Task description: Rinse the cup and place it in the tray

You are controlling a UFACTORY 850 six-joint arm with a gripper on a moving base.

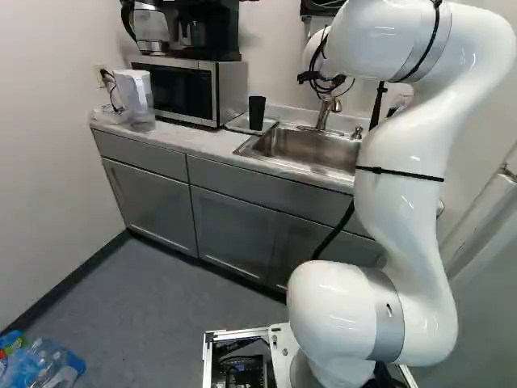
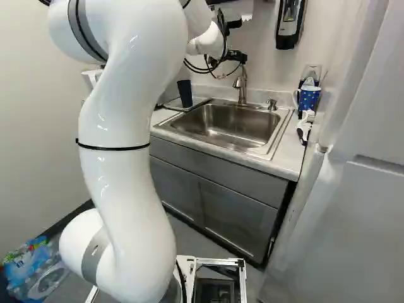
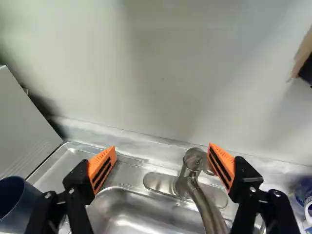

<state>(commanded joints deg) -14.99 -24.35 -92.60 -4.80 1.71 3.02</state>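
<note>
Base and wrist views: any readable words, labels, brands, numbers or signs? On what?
None can be read for certain.
Bottle pack: colorful label, too small and blurred.
Wall dispenser: light markings on its front, too small.
Arm: small dark mark on a gray joint ring, can't tell if it's print.
Blue mug: light spots, no readable text.
Dark cup: no print visible.

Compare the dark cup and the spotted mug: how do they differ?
The dark cup is plain; the spotted mug is blue with pale spots. The cup shows no handle; the mug has one. The cup stands on the tray; the mug is across the sink from it. Both are outside the sink.
</note>
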